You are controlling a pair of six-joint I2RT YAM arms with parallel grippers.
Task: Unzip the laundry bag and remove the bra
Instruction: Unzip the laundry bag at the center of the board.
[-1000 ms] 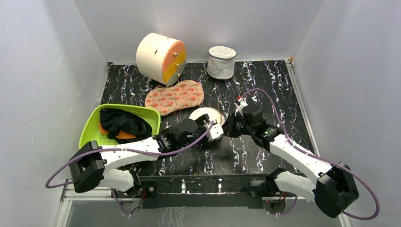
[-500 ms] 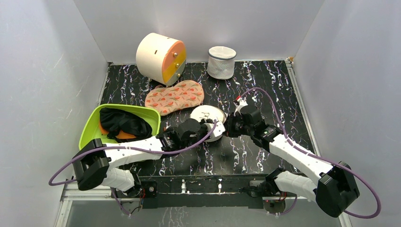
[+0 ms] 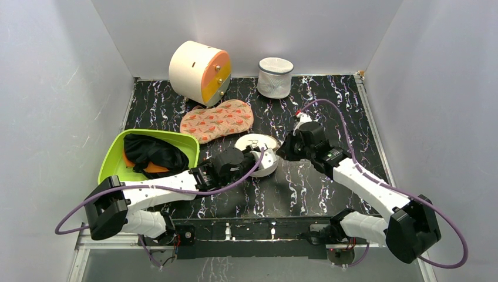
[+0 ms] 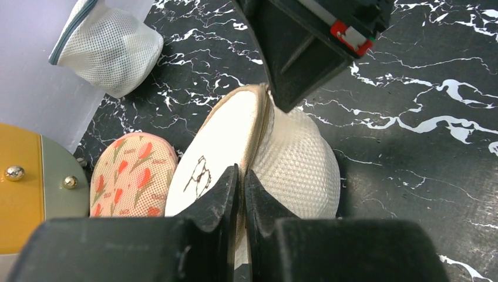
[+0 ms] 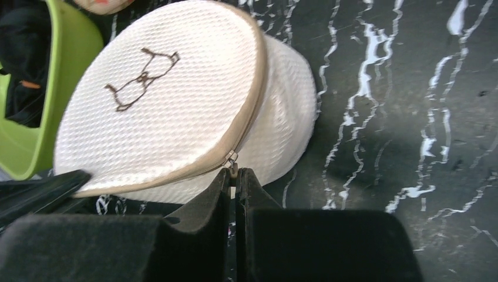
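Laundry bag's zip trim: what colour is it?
Tan zip trim, clearest in the right wrist view.

Cloth laundry bag (image 5: 158,88), glossy counter (image 5: 405,117)
Matt cream honeycomb mesh with smooth tan woven trim (image 5: 260,88) and a small shiny metal zip pull (image 5: 230,157); the counter looks like polished black stone with white veins.

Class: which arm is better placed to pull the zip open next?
Right. The right gripper pinches the zip pull; the left gripper clamps the rim of the laundry bag, steadying it.

No text readable; laundry bag (image 5: 194,123) bears a line drawing (image 5: 142,79).
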